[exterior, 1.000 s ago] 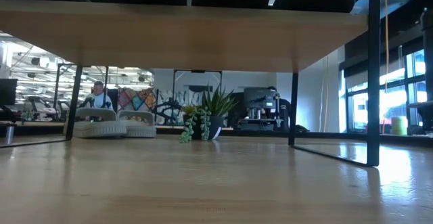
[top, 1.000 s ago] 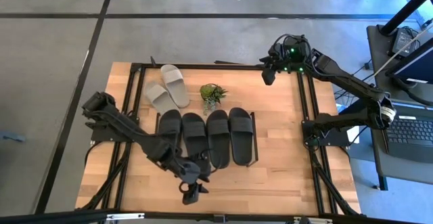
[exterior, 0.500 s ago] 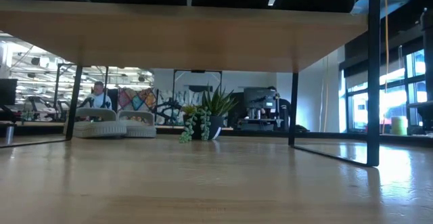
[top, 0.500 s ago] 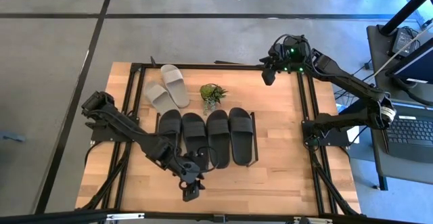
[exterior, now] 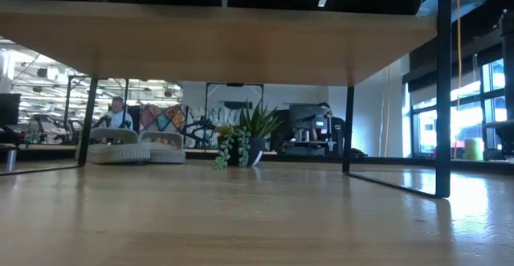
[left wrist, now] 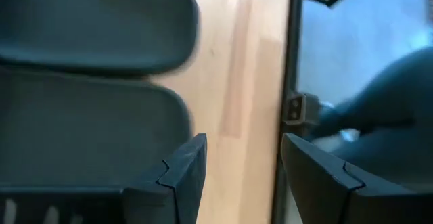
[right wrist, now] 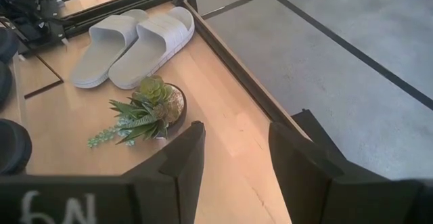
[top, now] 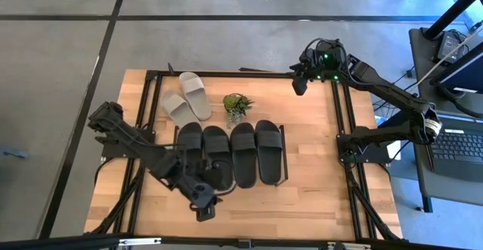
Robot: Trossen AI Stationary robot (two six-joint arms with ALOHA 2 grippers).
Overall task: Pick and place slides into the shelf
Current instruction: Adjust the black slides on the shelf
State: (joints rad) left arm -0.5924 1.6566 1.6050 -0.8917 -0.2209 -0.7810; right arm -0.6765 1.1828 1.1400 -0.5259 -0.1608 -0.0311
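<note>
Four black slides (top: 230, 153) already sit on the shelf (top: 283, 155), two grey ones (top: 186, 99) still wait at the table's far edge, and both claws, left (top: 202, 209) and right (top: 299, 84), are open and empty.

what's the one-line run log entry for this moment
left pincer: open, empty, table's near edge | right pincer: open, empty, far edge | black slides: four on shelf | grey slides: two on table

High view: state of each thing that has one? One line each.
Black slides: four in a row on the shelf, soles down.
Grey-white slides: pair flat on the table, off the shelf.
Shelf: top full with the black slides.
Potted plant: upright, beside the grey-white slides.
Left pincer: open, empty, near the table's front edge.
Right pincer: open, empty, waiting at the back corner.
</note>
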